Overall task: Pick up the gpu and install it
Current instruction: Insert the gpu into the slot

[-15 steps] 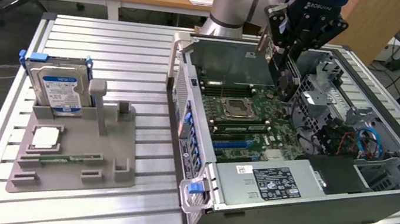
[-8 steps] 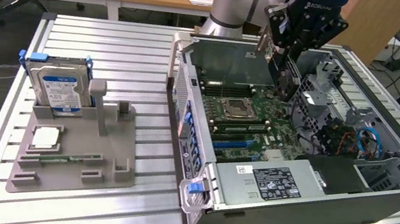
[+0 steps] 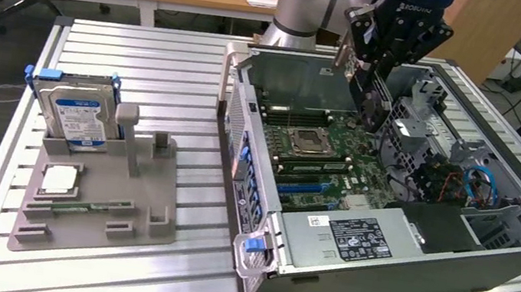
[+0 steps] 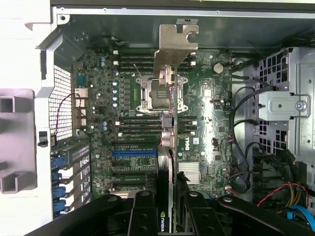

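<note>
My gripper hangs over the open computer case, shut on the gpu. The card is a thin dark board held on edge above the motherboard. In the wrist view the gpu runs edge-on away from my gripper, its silver bracket at the far end and a green logo near the black fingers. It hovers over the board's processor socket and the slots beyond it, apart from them. The blue slot lies to one side of the card.
A silver hard drive stands in a grey holder at the exterior view's left, with a small white chip and a green memory stick. Drive cage and cables line one side of the case.
</note>
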Robot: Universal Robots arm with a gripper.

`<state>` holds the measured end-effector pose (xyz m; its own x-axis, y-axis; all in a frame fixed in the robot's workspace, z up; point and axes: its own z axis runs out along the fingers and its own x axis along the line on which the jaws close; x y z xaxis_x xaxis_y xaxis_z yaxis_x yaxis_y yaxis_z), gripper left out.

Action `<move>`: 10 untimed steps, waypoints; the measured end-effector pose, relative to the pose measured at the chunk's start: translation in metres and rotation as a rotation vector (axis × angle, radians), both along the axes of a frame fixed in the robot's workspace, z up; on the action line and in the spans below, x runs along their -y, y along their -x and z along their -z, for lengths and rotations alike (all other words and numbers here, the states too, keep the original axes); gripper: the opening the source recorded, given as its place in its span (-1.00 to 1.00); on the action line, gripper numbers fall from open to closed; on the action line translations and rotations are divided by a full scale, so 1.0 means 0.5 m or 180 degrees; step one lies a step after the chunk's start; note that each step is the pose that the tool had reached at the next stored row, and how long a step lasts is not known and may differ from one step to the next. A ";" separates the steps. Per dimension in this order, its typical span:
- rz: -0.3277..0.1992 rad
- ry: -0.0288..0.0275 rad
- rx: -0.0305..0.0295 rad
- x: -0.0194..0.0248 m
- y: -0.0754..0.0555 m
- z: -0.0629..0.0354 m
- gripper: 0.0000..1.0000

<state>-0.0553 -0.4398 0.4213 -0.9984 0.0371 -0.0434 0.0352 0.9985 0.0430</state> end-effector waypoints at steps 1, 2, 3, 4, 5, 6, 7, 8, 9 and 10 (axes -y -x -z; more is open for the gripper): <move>-0.0004 0.0000 0.0000 0.0000 0.000 0.000 -0.47; -0.0009 0.0000 0.0000 0.0000 0.000 0.000 -0.47; -0.0013 0.0000 0.0000 0.0000 0.000 0.000 -0.47; -0.0017 0.0000 0.0000 0.0000 0.000 0.000 -0.47; -0.0022 0.0000 0.0000 0.0000 0.000 0.000 -0.47; -0.0026 0.0000 0.0000 0.0000 0.000 0.000 -0.47; -0.0030 0.0000 0.0000 0.0000 0.000 0.000 -0.47; -0.0035 0.0000 0.0000 0.0000 0.000 0.000 -0.47; -0.0039 0.0000 0.0000 0.0000 0.000 0.000 -0.47; -0.0043 0.0000 0.0000 0.0000 0.000 0.000 -0.47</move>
